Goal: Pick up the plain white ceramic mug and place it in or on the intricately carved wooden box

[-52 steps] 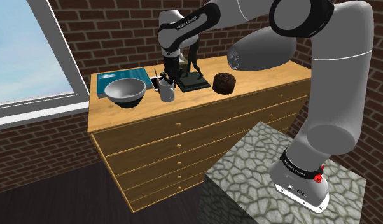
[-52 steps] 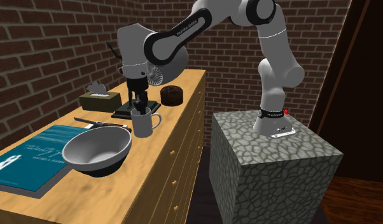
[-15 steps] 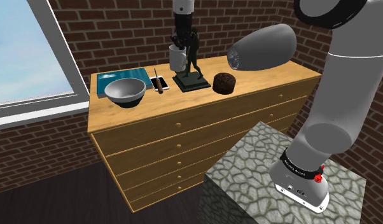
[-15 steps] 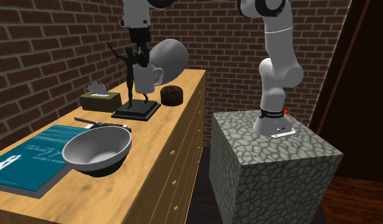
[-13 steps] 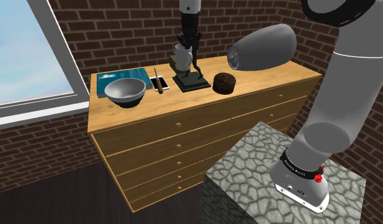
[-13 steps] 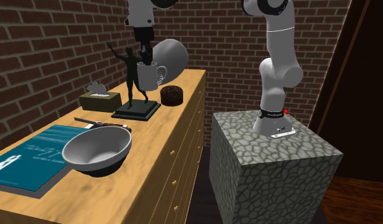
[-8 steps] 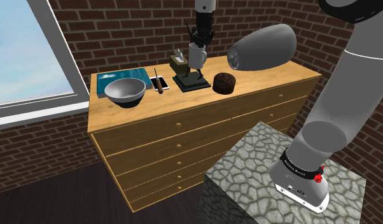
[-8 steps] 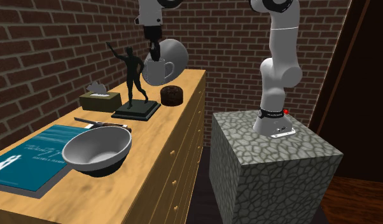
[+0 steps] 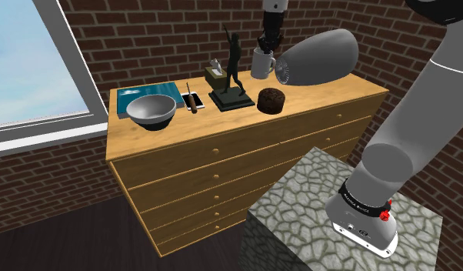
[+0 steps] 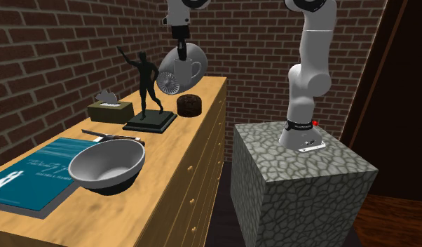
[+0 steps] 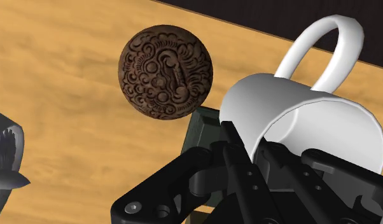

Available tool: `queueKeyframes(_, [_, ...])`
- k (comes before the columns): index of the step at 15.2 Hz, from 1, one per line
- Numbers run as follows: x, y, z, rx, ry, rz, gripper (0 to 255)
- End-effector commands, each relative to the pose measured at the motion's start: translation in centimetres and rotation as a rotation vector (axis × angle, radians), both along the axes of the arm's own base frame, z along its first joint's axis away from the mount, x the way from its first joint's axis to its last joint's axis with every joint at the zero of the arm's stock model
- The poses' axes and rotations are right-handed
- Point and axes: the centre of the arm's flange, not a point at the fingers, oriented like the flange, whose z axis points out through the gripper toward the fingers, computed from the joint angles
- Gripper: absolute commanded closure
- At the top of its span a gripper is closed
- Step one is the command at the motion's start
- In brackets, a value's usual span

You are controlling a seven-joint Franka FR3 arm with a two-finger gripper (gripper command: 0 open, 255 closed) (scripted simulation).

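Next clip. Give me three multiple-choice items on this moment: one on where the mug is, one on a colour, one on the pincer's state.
1. Where is the white mug?
A) in the air above the dresser
B) inside a drawer
C) lying on the floor

2. What colour is the round carved box?
A) white
B) teal
C) dark brown

3. What state is the pincer in?
A) open and empty
B) shut on the mug's rim
C) shut on the box

Answers:
1 A, the mug hangs clear of the dresser top.
2 C, the wrist view shows its dark brown carved lid.
3 B, the wrist view shows it clasping the rim.
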Motion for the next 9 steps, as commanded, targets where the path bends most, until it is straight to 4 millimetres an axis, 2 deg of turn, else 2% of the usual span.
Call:
queueKeyframes(1, [-1.2, -2.3, 0.1, 0.000, 0.000, 0.001, 255])
queueKeyframes(5, [-3.5, -7.1, 0.5, 0.000, 0.000, 0.001, 255])
queueKeyframes(6, [-4.4, -8.9, 0.6, 0.000, 0.000, 0.001, 255])
queueKeyframes(9, [-4.4, -8.9, -0.9, 0.000, 0.000, 0.001, 255])
